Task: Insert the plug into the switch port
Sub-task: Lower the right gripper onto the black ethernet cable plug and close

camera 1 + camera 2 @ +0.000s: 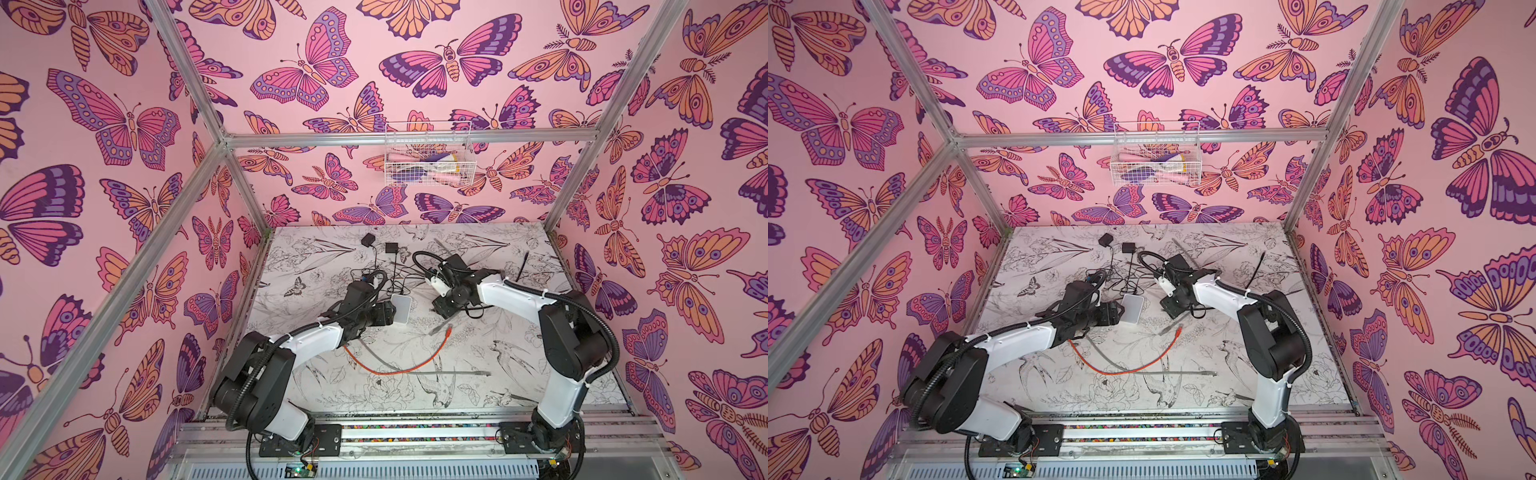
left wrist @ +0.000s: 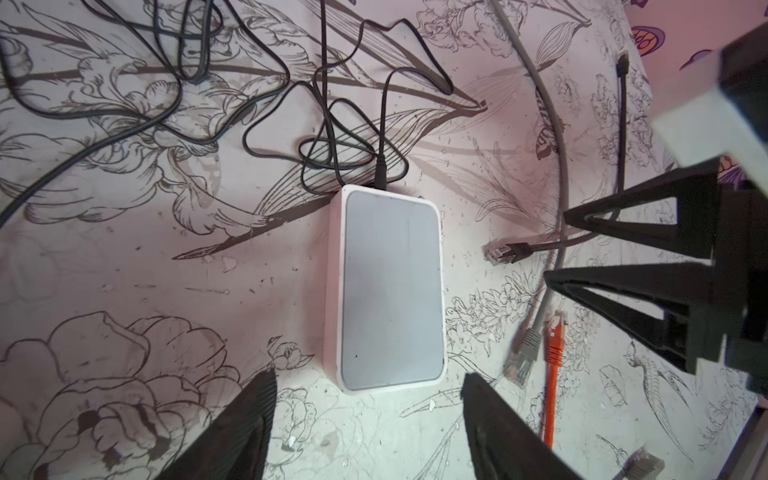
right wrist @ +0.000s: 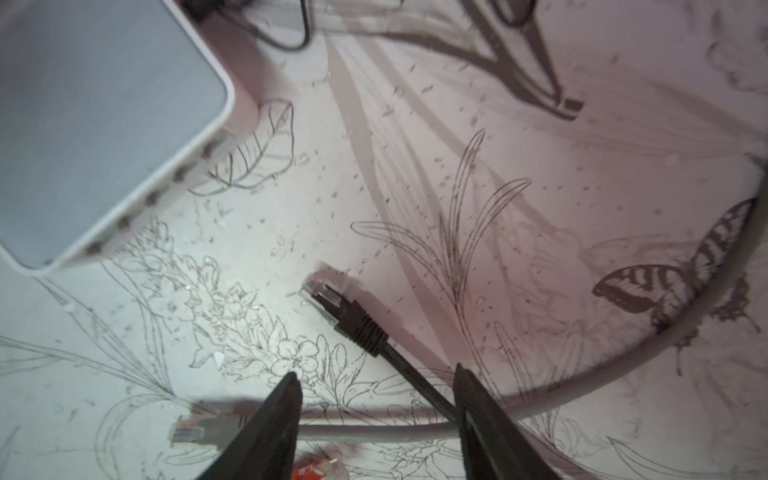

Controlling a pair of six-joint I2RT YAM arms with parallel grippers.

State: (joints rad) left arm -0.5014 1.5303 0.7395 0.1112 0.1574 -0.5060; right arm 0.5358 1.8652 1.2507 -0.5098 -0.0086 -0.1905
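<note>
Only right wrist view shows switch ports (image 3: 151, 198), black plug (image 3: 328, 299) lying nearby

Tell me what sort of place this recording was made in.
Probably a purpose-built robot data-collection cell: an aluminium frame carries butterfly-print panels, the left arm and right arm are bolted to a front rail, and a network switch and orange Ethernet cable lie on the printed tabletop.

The switch (image 2: 392, 291) is smooth matt plastic; the plug (image 3: 322, 293) clear glossy plastic, its boot (image 3: 365, 328) ribbed; the frame (image 1: 407, 137) is brushed metal.
</note>
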